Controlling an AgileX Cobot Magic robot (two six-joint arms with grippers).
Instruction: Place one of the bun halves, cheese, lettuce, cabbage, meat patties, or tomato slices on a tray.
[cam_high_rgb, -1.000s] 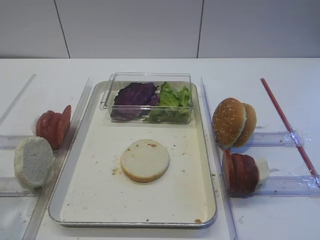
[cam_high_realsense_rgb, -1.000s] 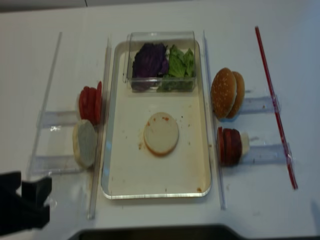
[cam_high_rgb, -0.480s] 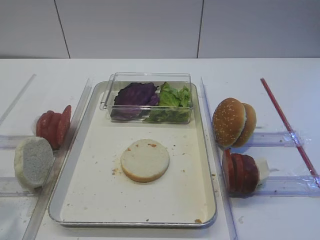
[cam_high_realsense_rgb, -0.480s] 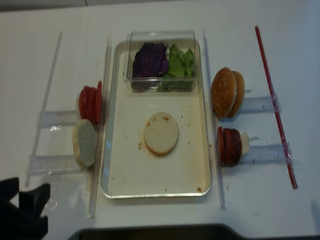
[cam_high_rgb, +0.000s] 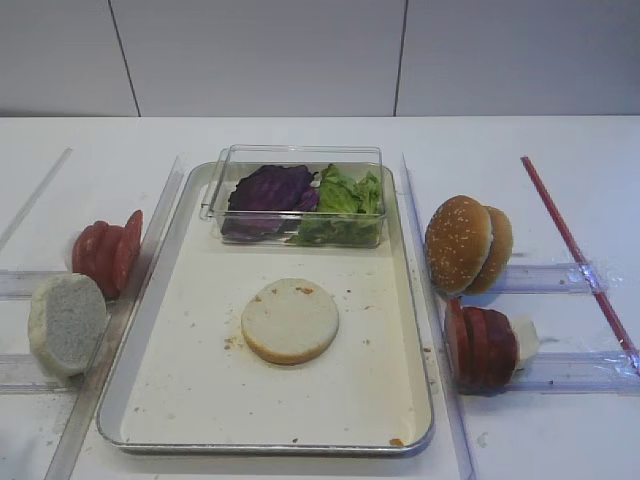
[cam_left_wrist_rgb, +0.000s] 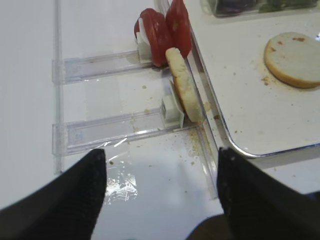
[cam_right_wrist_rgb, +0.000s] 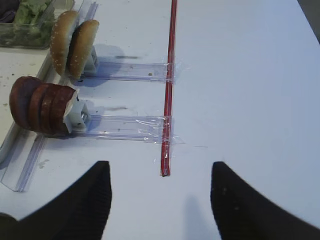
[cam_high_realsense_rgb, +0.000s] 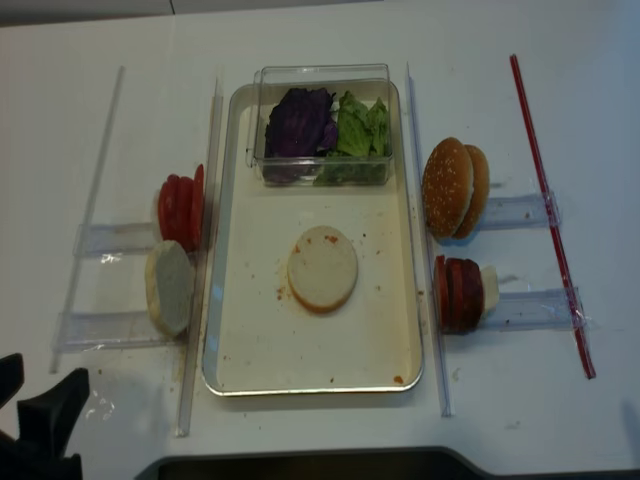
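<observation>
Large shallow rectangular tray, cream inside with silvery rim: centred on the white table, crumbs scattered over its floor.

Round flat pale bun half with whitish cut face and small reddish specks: lying flat near the tray's middle, touching nothing else.

Small clear plastic box: at the far end of the tray. Dark purple crinkled cabbage in its left part, bright green frilly lettuce in its right part, the two touching.

Left of the tray: thin bright red tomato slices standing on edge in a row; nearer, a second pale, rough-faced bun half standing on edge against a clear plastic holder.

Right of the tray: golden sesame-seeded domed buns on edge; nearer, thick dark red-brown meat patties in a row. Thin red rod lying further right, taped across the clear rails.

Left hand: near left corner of the table, well apart from the tray, fingers spread wide, nothing between them.

Right hand: over bare table near the red rod's near end, fingers spread wide, holding nothing.
</observation>
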